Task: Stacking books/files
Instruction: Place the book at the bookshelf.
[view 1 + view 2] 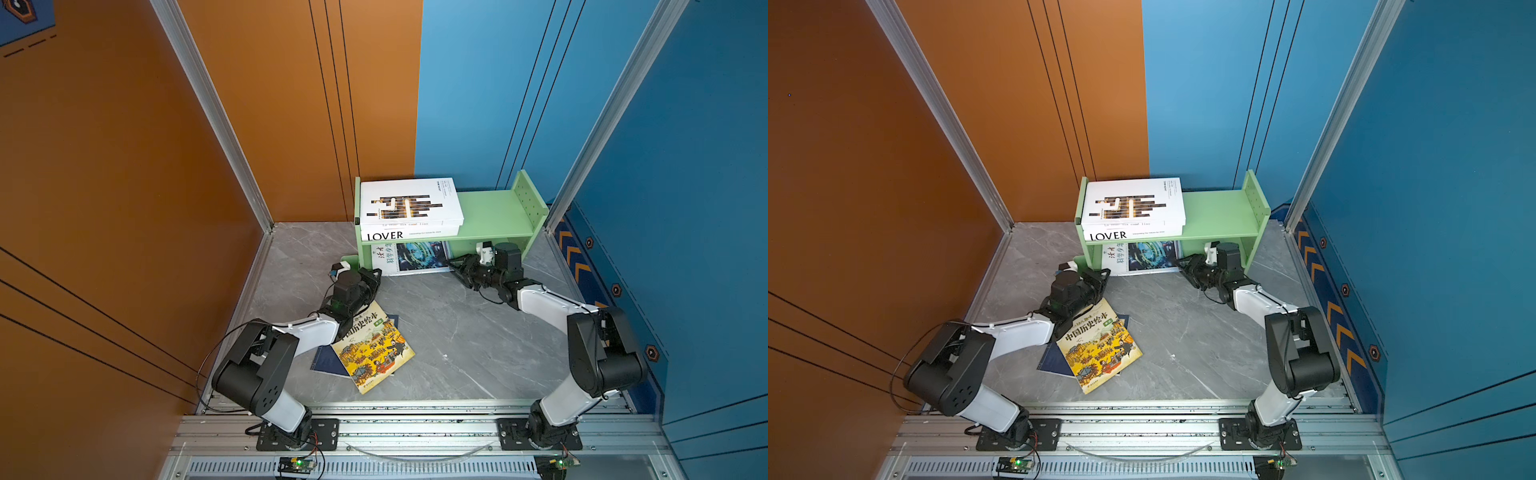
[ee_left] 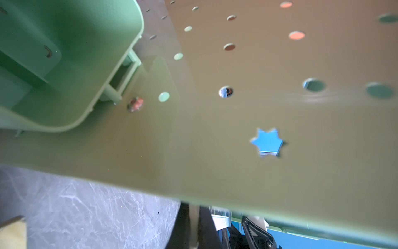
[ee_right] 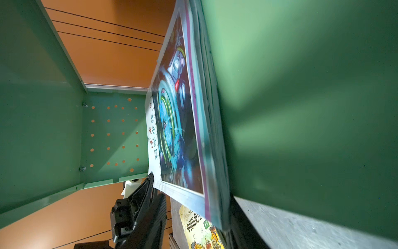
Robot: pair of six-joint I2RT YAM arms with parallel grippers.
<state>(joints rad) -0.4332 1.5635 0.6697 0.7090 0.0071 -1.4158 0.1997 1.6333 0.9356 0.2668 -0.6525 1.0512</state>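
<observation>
Yellow book (image 1: 376,353) lies on navy books (image 1: 324,365) in front of the closed left gripper (image 1: 375,275), which sits at the green shelf (image 1: 490,212) foot. Right gripper (image 1: 454,267), jaws apart, is at the blue book (image 1: 419,255) edge under the shelf; above it, barred book (image 1: 409,203) tops LOVER book (image 1: 415,235).

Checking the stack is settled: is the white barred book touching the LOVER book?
Touching. Both top views show the white book with brown-black bars lying flat on the LOVER book, edges meeting with no gap.

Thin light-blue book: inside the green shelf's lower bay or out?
Mostly in: thin light-blue book lies under the green shelf's top board, front edge protruding.
</observation>
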